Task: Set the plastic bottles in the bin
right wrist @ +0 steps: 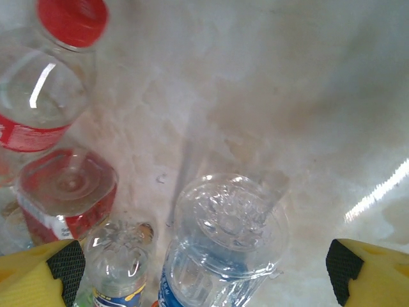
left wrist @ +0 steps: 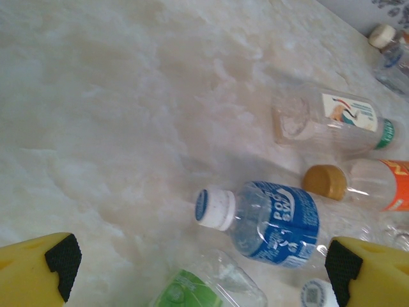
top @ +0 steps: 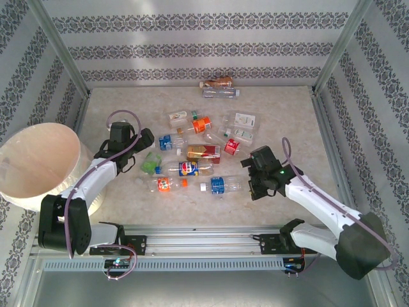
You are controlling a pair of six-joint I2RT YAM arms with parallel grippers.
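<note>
Top view: about twelve plastic bottles [top: 203,151] lie scattered on the marbled table [top: 287,121], between the left gripper [top: 142,150] and the right gripper [top: 248,178]. One bin [top: 38,166] stands at the far left, and patterned walls [top: 192,38] surround the table.
Left wrist: a blue-labelled bottle [left wrist: 275,224] lies just ahead, between widely spread fingers [left wrist: 61,259].
Right wrist: a clear bottle [right wrist: 230,217] lies base-first between jaws that are likewise wide.
</note>
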